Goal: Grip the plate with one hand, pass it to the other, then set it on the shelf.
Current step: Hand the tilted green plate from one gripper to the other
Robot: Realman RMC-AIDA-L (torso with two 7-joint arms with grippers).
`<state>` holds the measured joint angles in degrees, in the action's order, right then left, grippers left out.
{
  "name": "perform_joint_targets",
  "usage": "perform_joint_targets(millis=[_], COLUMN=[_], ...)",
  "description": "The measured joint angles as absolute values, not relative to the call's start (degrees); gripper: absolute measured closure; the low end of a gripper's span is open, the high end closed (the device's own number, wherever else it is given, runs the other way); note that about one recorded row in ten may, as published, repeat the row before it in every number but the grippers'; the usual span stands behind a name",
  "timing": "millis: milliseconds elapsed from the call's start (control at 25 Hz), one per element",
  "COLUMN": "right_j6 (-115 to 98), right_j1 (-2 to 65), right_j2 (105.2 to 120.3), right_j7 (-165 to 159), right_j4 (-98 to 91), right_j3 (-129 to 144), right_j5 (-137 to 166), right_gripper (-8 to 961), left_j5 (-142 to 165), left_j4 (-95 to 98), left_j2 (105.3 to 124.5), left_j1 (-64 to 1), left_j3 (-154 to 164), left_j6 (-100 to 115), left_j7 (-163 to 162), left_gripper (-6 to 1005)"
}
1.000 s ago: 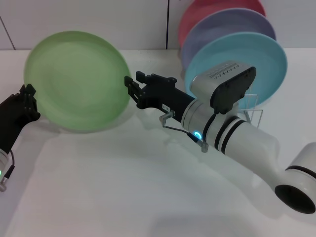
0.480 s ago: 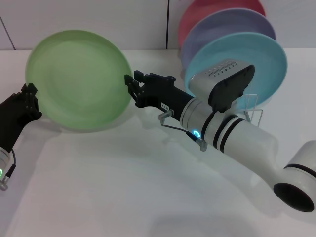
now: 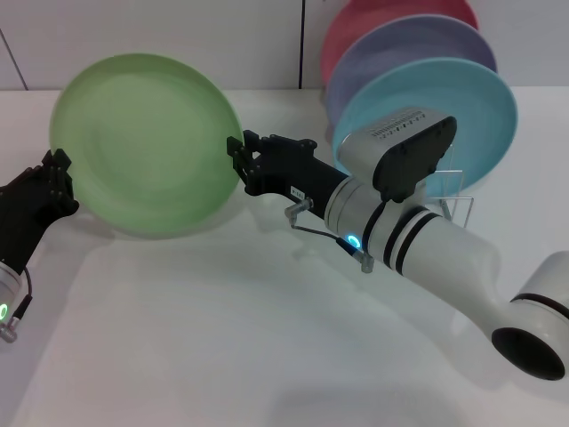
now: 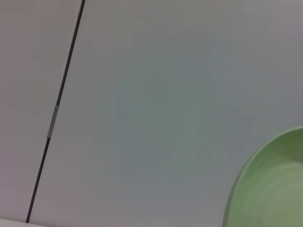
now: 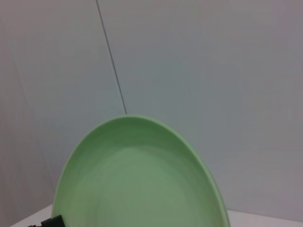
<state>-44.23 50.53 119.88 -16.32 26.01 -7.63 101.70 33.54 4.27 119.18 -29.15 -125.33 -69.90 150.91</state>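
The light green plate (image 3: pixel 147 142) is held up on edge above the table at the left. My left gripper (image 3: pixel 58 182), black on a slim forearm, is shut on the plate's left rim. My right gripper (image 3: pixel 236 162), on the thick white arm, is shut on the plate's right rim. The plate fills the lower half of the right wrist view (image 5: pixel 137 179), and its rim shows in a corner of the left wrist view (image 4: pixel 270 189). The silver wire shelf (image 3: pixel 455 197) stands at the back right, partly hidden behind my right arm.
In the shelf stand a turquoise plate (image 3: pixel 462 107), a lavender plate (image 3: pixel 400 49) and a pink-red plate (image 3: pixel 382 13). The white table (image 3: pixel 196 338) stretches in front. A white wall with a dark seam (image 5: pixel 111 61) is behind.
The left gripper has barely moved, and the right gripper has closed on the green plate's right rim. The right arm has barely moved.
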Motion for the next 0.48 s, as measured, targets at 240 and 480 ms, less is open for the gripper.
perform_joint_targets(millis=[240,480], right_j6=[-44.11,-44.11], right_j1=[50.62,50.63], right_j2=[119.88,119.88], right_j7=[-16.30,-16.27], right_j4=[26.01,25.95], right_j3=[-7.65,-7.73], right_j5=[101.69,101.69], right_gripper=[755,794], left_j5=[33.58,33.58], left_j4=[4.51,4.56], left_j2=[119.18,119.18], left_j1=[-29.19,-29.18], left_j3=[-125.33,-125.33], left_j6=[-70.29,-70.31], left_j7=[150.91,150.91], left_gripper=[948,947])
